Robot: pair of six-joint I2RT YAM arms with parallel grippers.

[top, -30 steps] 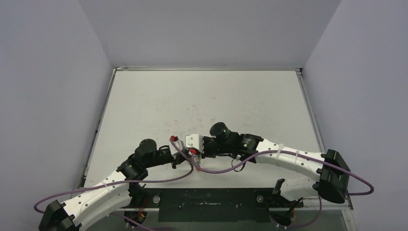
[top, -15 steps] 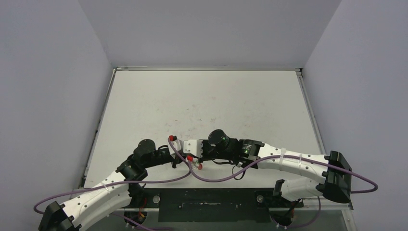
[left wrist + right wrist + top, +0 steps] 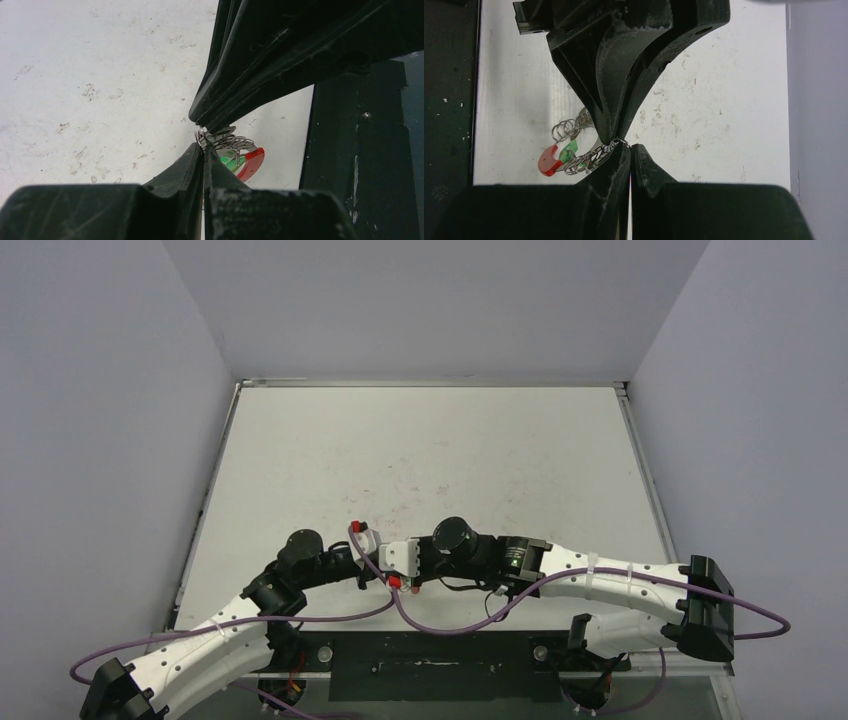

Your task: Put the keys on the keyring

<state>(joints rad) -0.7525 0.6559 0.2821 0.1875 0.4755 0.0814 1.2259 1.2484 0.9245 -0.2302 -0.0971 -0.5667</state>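
Desk: pale and scuffed, walled in on three sides. A black plate runs along its near edge.
Right arm: stretched low from its base at the right, reaching leftward to the desk's near middle. A purple cable sags beneath it.
Left arm: bent low from the left base, wrist pointing rightward, so the two arms meet tip to tip.
Right fingers: pressed together with no gap showing, pinching a strand of the coil at their very tips.
Left fingers: likewise pressed together, nipping the coil at nearly the same spot. They are tip against tip with the other pair.
Keyring: a silvery spiral loop caught between the two sets of tips and trailing off toward the black plate side, well above the desk. It does not touch the surface.
Red section: the far end of the loop, away from both tips.
Green key: its head lies against the red section among the coils. The shaft is hidden.
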